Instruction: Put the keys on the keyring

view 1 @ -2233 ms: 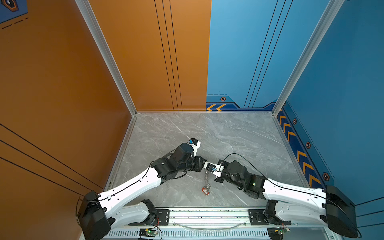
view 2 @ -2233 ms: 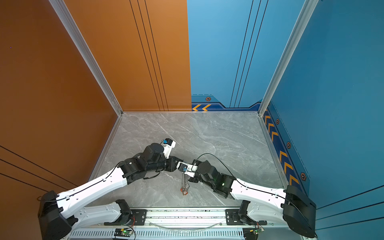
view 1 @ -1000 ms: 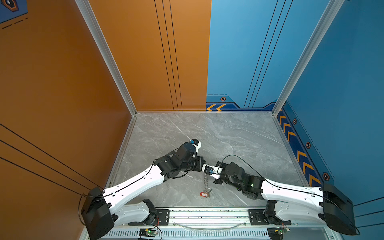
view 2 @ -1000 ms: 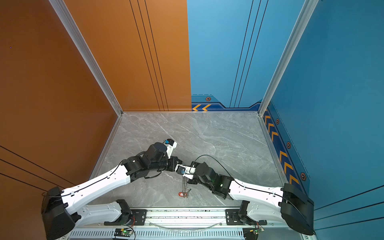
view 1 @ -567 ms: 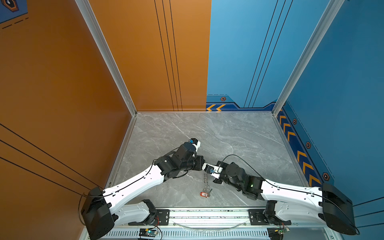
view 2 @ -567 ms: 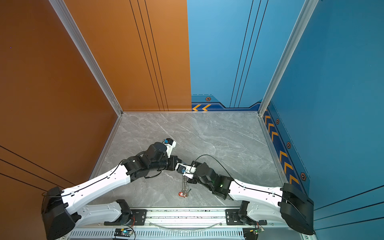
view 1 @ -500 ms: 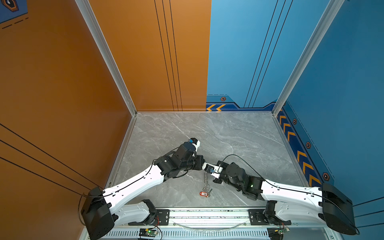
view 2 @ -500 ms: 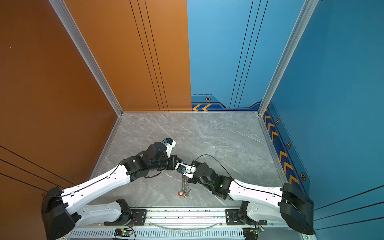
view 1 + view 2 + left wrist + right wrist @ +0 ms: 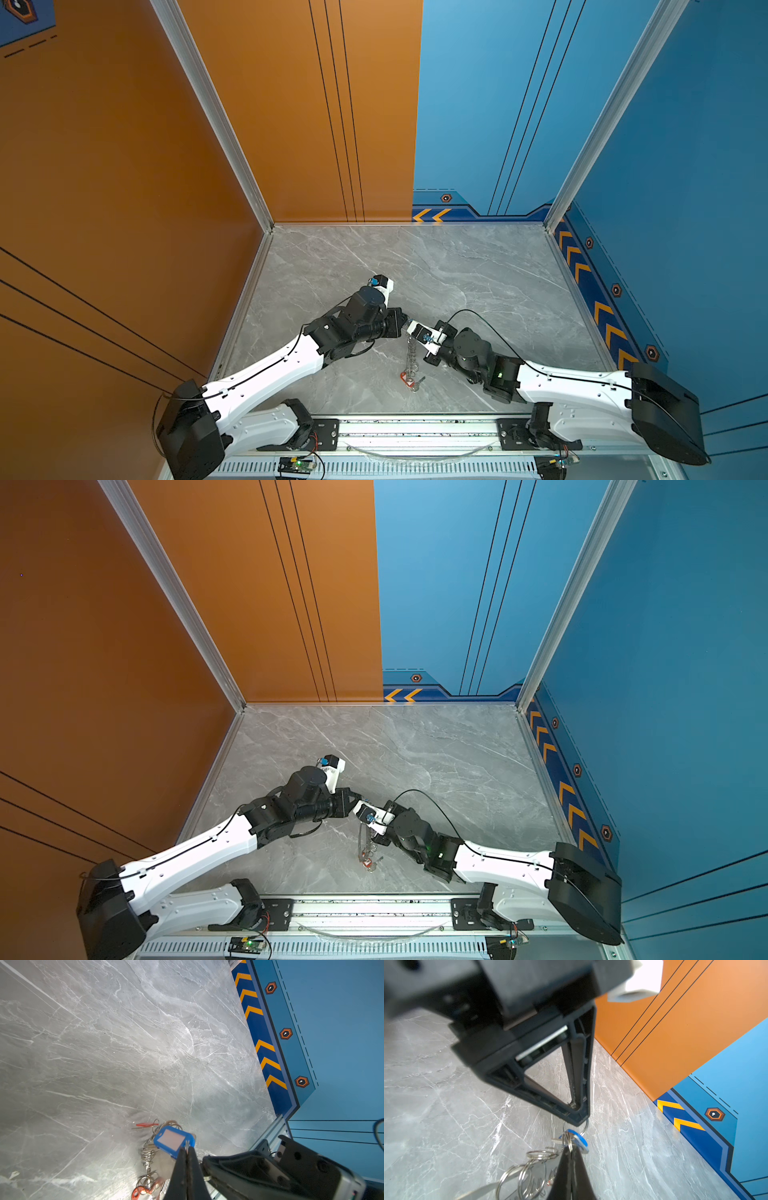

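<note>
Both arms low over the grey marble counter (image 9: 457,270), tips meeting near its middle, a little toward the front rail in both top views.

Black fingers of the left tool (image 9: 187,1150) pressed tight together, pinching the thin silver split ring (image 9: 586,1126) of the small rectangular blue plastic tag (image 9: 172,1139). From the right wrist, a loop of that ring poking out past the pointed tip, blue tag just beyond, short silver key (image 9: 556,1140) alongside it.

Fingers of the right tool (image 9: 570,1150) likewise pressed together, tips buried in the bunch of rings at the junction of blue tag and flat grey metal keyring (image 9: 411,359), a plate rimmed with many silver split rings. Pinching at those rim rings and touching the tag; exactly which ring caught, not possible to tell.

The two tools nearly tip to tip, facing each other, blue tag and its key between them.

Upper end of the keyring raised at the tool tips, the rest hanging edge-on below them in both top views. At the low end a red plastic tag (image 9: 403,377) with a small silver key (image 9: 419,379) just beside it; resting on the counter or just clear of it, hard to say. From the left wrist, grey plate behind the fingers, chain of split rings (image 9: 148,1155) along its rim, a thin red tag (image 9: 145,1124) edge-on at the far end and a blurred orange-red tag (image 9: 138,1192) close to the camera
</note>
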`<state>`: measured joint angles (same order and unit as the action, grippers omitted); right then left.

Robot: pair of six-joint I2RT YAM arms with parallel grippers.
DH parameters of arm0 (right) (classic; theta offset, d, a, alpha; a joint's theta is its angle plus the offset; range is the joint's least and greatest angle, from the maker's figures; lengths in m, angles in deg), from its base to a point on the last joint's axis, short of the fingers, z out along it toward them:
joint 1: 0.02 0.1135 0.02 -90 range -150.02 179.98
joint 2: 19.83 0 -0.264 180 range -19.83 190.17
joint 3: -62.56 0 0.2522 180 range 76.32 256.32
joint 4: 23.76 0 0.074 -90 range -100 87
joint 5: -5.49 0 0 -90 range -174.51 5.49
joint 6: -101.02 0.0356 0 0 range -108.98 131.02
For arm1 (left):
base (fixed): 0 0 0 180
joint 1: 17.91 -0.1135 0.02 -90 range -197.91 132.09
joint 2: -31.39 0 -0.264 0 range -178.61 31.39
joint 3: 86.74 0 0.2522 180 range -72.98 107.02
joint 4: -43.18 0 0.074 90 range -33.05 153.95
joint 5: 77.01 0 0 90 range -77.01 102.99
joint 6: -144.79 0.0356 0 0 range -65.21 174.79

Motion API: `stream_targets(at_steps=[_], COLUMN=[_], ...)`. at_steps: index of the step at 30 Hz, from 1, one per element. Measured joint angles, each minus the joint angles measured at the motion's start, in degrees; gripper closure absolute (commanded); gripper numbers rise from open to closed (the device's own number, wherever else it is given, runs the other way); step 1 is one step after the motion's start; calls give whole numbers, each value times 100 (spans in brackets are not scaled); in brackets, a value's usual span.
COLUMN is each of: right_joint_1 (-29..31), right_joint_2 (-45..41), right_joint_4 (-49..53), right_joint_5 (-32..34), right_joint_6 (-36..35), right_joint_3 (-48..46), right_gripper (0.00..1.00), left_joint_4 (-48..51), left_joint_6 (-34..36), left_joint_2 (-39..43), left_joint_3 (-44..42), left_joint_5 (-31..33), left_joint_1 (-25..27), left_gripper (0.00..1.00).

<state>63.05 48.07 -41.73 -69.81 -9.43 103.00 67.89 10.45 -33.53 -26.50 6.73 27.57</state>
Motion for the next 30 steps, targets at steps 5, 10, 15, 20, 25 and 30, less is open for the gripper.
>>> stream_targets(at_steps=[5, 10, 15, 20, 25, 30], right_joint_1=[-7, -17, -61, -66, -59, -59], right_joint_2=[2, 55, 236, 660, 975, 1012], right_joint_4=[-584, -1069, -1705, -2664, -3209, -3298], right_joint_5=[22, 37, 37, 39, 66, 61], right_joint_6=[247, 393, 509, 643, 688, 730], right_joint_3=[-249, -407, -577, -791, -896, -957], right_gripper=[100, 100, 100, 100, 100, 100], left_joint_4=[-269, -396, -450, -455, -455, -476], left_joint_6=[-98, -162, -203, -223, -227, -227], left_joint_2=[44, 55, 59, 57, -15, -39], left_joint_3=[-107, -118, -118, -127, -140, -157], left_joint_5=[-79, -129, -133, -131, -142, -192], left_joint_1=[-24, -68, -85, -122, -144, -162], left_gripper=[100, 100, 100, 100, 100, 100])
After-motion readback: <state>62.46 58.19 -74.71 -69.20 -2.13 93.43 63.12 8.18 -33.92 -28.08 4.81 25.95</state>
